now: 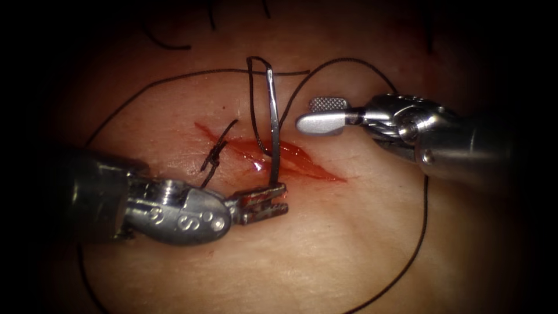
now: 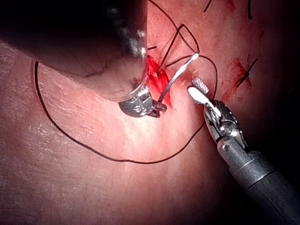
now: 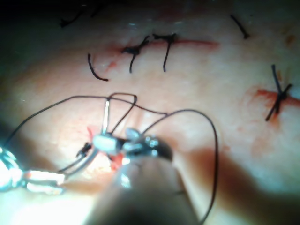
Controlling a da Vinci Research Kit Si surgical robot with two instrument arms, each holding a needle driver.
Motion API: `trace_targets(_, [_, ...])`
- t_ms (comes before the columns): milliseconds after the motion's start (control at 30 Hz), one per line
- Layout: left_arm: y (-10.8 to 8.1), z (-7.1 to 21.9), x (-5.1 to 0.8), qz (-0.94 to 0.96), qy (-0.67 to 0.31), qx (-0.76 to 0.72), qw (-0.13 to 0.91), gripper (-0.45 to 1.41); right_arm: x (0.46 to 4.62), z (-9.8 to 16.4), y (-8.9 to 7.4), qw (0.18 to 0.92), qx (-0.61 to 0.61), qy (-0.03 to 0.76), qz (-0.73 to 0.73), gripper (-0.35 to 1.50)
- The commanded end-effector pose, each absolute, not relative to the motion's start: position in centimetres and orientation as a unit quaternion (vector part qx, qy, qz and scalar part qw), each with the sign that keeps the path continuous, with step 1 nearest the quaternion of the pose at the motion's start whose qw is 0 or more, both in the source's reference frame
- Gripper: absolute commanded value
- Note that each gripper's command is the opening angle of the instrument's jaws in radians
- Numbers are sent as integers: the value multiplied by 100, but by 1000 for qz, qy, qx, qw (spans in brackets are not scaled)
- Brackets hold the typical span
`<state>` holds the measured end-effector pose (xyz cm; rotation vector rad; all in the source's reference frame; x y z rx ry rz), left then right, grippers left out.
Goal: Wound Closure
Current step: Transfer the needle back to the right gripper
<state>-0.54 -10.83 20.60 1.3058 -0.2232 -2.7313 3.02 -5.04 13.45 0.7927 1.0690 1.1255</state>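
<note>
Left claw (image 1: 266,203): nearest the lens, clamped on the needle (image 1: 273,134) near its lower end.
Right claw (image 1: 321,115): jaws apart, holding nothing, right of the needle.
Needle: stands over the cut (image 1: 273,156) in the tissue (image 1: 349,232).
Thread (image 1: 421,232): trails from its upper end, looping wide.
</note>
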Motion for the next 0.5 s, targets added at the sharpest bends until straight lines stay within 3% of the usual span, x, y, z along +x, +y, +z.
trace_targets(33, [-1092,2066,-61,-899,-74,428,54,-45,316,1354,-502,645,346,470,494,111])
trace_targets(500, [-1098,2070,-63,-905,-83,412,65,-45,338,1380,-508,667,352,449,479,108])
